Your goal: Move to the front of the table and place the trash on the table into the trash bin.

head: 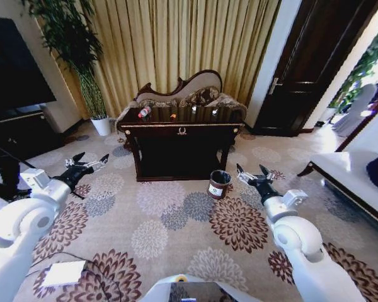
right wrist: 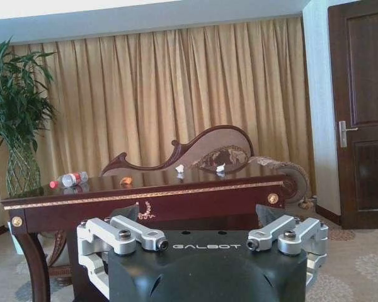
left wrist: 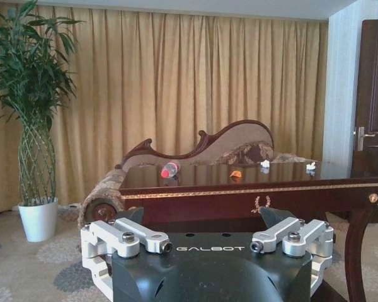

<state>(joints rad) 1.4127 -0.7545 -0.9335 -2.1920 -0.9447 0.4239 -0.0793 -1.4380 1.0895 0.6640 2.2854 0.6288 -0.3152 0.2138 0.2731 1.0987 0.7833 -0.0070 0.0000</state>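
A wheeled two-armed robot is standing on a flower-patterned carpet in a curtained sitting room, facing the table, which is sitting well ahead of both grippers with a carved-back sofa just behind it. The left gripper is hovering higher than the tabletop, its fingers spread wide and holding nothing; the table's left corner is lying ahead of it and off to its right. The right gripper is hovering at a matching height on the other side, its fingers likewise splayed open and empty. The trash bin, a small dark bucket with a white label, is standing on the carpet just to the left of the right gripper, near the table's front right leg and apart from the fingertips. On the tabletop, beyond the reach of either gripper, the trash is lying in a loose row: a bottle with a red cap is resting on its side toward the left end, an orange scrap is sitting near the middle, and two white wrapper bits are lying toward the right end. From the left wrist view the bottle is appearing above and beyond the open left gripper. A potted plant is standing beyond the left gripper, beside the table's left end, and a dark door is showing far ahead of the right gripper.
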